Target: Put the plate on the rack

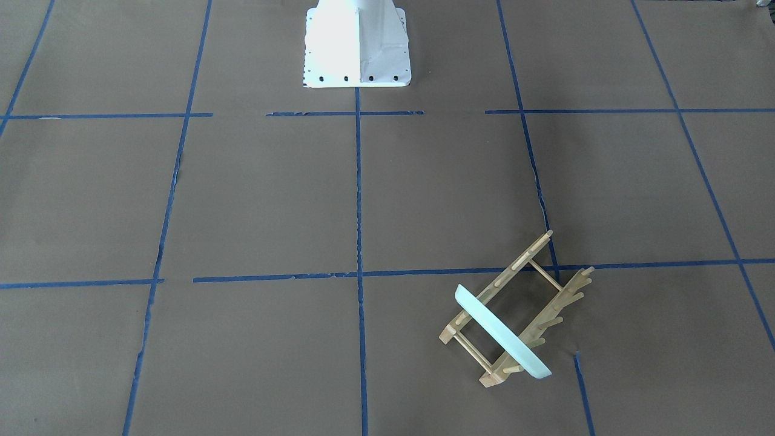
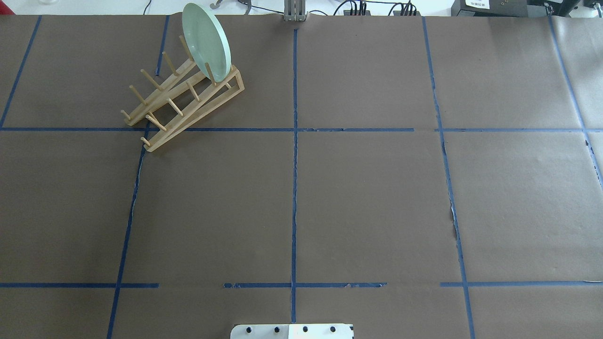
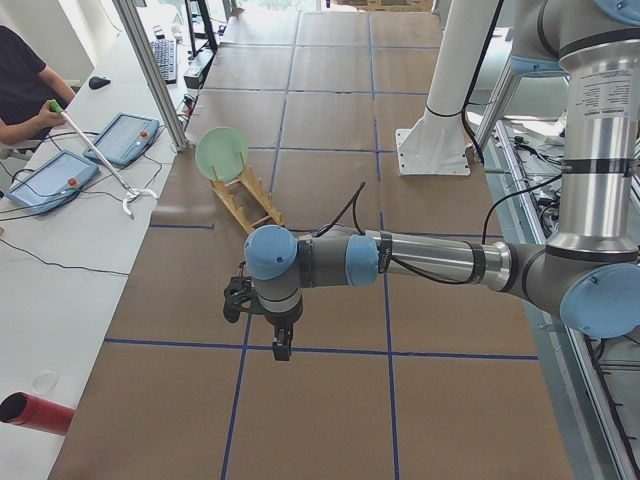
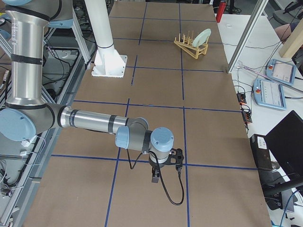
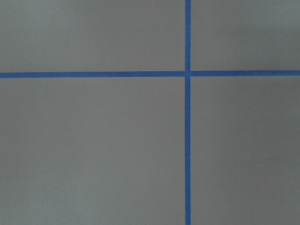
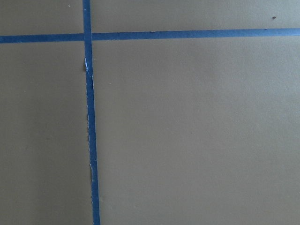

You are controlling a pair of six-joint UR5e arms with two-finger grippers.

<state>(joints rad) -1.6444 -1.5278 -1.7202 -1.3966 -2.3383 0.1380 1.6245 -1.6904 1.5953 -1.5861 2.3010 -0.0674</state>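
Observation:
The pale mint-green plate [image 2: 206, 40] stands on edge between the pegs at the far end of the light-wood rack [image 2: 188, 101], at the far left of the table. Both also show in the front-facing view, plate [image 1: 502, 333] and rack [image 1: 533, 284]. My left gripper [image 3: 283, 345] hangs above the table well away from the rack, seen only in the exterior left view. My right gripper [image 4: 155, 177] hangs above the table's other end, seen only in the exterior right view. I cannot tell whether either is open or shut. Both wrist views show only brown paper and blue tape.
The robot's white base [image 1: 357, 42] stands at the table's near middle edge. Blue tape lines grid the brown paper. Beside the table an operator holds a hooked stick [image 3: 95, 160] near tablets [image 3: 50, 180]. A red cylinder [image 3: 35, 412] lies there.

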